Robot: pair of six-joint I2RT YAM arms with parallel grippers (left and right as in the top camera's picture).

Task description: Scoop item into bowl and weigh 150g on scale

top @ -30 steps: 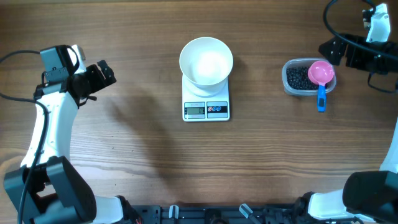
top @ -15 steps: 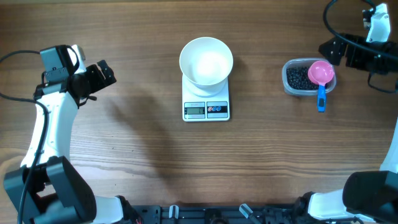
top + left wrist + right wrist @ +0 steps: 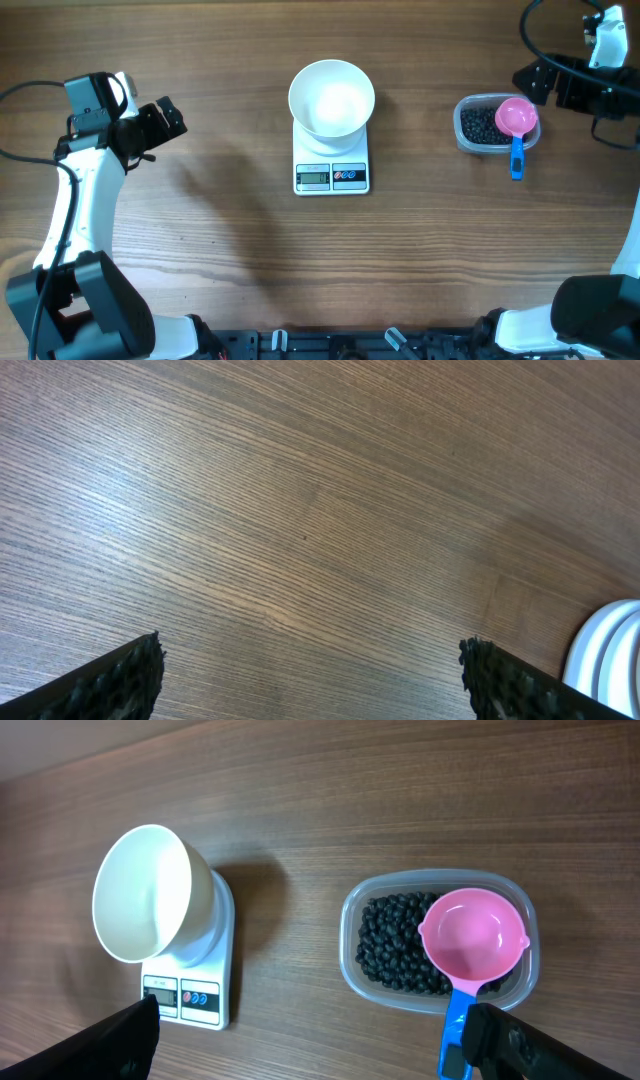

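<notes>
The white bowl (image 3: 332,98) stands empty on the small white scale (image 3: 332,172) at mid-table. The black beads (image 3: 480,124) lie in a clear plastic tub (image 3: 463,133) to the right, with a pink scoop (image 3: 517,118) on a blue handle resting across them. My left gripper (image 3: 165,118) hovers open at the far left, with only bare wood between its fingers (image 3: 130,680). My right gripper (image 3: 530,80) hangs open above and just behind the tub. Its wrist view looks down on bowl (image 3: 150,895), scale (image 3: 195,995), beads (image 3: 395,940) and scoop (image 3: 475,935).
The table is bare wood around the scale and tub. In the left wrist view a white rim (image 3: 610,660) of the bowl or scale shows at the lower right edge. The scoop's blue handle (image 3: 516,158) sticks out over the tub's near side.
</notes>
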